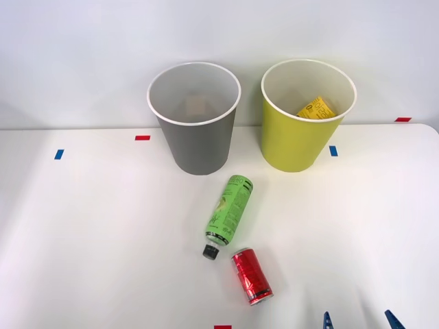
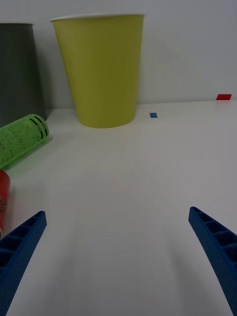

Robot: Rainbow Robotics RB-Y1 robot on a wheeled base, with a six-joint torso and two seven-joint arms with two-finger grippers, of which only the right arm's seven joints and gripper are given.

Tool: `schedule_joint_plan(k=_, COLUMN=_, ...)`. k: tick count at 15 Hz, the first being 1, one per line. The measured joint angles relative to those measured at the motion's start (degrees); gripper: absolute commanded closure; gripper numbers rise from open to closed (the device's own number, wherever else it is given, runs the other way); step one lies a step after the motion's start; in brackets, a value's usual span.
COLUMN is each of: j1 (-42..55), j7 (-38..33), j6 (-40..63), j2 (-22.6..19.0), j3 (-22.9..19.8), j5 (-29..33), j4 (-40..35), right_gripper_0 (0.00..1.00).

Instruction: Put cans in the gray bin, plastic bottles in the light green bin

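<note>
Table [image 1: 82, 233] is where both loose things lie, each on its side: the bottle [image 1: 230, 211] rests with its black cap [image 1: 210, 251] pointing back at me and its base toward the gray bin [image 1: 195, 118], and the red can [image 1: 252, 275] sits just beside that cap, apart from it as far as I can tell. The 2 bins stand upright side by side at the far edge, mouths open, so anything I carry can be dropped straight in from above. The light green bin [image 1: 300, 123] already holds a yellow packet [image 1: 316, 109]; something pale shows at the bottom of the gray one, too dim to name.

My right pincer [image 1: 355, 321] is spread wide and holds nothing, its blue fingers [image 2: 22, 247] low over the near edge of the table, to the right of the can. From the wrist camera the can is at the edge of the picture beside 1 finger, not between the 2. I judge no pick has started. The can is nearest, so I would shift left to straddle it across its round body, since a side-lying can may roll if nudged by 1 finger first.
</note>
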Motion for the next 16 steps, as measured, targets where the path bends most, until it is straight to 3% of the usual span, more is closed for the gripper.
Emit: schedule_joint_plan(k=16, j1=0.0, j7=0.0, j6=0.0, j2=0.0, j3=0.0, j5=0.0, j4=0.0, right_gripper_0=0.00)
